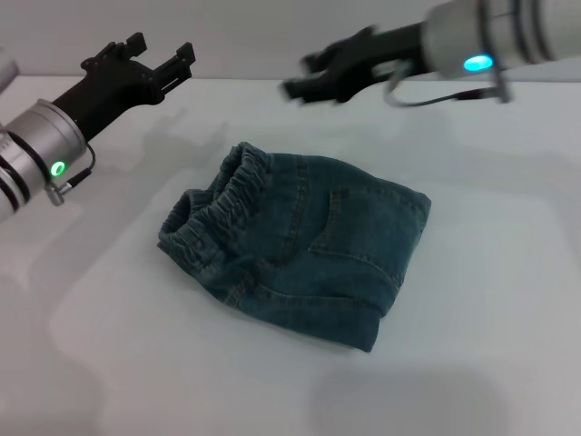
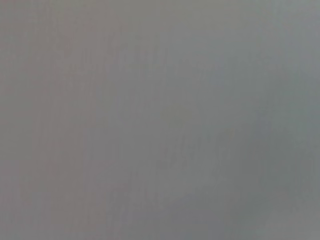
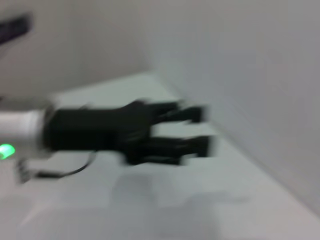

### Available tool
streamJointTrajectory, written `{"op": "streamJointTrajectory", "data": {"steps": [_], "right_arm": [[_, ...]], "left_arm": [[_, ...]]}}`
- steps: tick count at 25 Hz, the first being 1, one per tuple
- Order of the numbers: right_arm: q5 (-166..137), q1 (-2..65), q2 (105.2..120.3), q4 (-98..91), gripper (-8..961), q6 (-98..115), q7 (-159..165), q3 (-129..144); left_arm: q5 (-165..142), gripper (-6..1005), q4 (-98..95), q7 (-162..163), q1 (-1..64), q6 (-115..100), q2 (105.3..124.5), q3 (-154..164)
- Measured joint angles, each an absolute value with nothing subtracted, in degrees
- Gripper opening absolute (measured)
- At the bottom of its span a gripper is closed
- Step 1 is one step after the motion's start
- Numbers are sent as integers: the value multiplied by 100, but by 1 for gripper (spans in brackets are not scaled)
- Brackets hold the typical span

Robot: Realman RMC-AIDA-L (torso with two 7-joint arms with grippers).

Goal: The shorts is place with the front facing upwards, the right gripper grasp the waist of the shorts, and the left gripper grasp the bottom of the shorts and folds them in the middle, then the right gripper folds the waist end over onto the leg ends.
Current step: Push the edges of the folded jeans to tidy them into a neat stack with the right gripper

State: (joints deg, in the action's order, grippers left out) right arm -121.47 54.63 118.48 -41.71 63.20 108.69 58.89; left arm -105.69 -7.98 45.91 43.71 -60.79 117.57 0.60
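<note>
The shorts (image 1: pixel 309 250) lie folded into a compact blue denim bundle in the middle of the white table (image 1: pixel 490 300). Their ruffled elastic waist (image 1: pixel 222 204) sits on top at the bundle's left side. I cannot pick out the leg ends in the folded stack. My left gripper (image 1: pixel 162 47) hangs open in the air at the far left, well clear of the cloth and holding nothing. It shows again in the right wrist view as the left gripper (image 3: pixel 202 129), fingers apart. My right gripper (image 1: pixel 298 77) hovers behind the shorts, motion-blurred, fingers apart and empty.
The left wrist view shows only a plain grey surface. A pale wall (image 1: pixel 272 27) rises behind the table. White tabletop surrounds the shorts on all sides.
</note>
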Motion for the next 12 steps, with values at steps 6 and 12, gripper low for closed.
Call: {"op": "streamJointTrajectory", "data": {"steps": [6, 12], "right_arm": [[-11813, 4538, 11816, -4760, 492, 6305, 10664, 4900], [-10829, 3730, 11715, -4865, 492, 6017, 10018, 4559]], "left_arm": [[-10560, 791, -1883, 6157, 4093, -6882, 11759, 1725], [-10550, 789, -2315, 6793, 3927, -7205, 11758, 2658]]}}
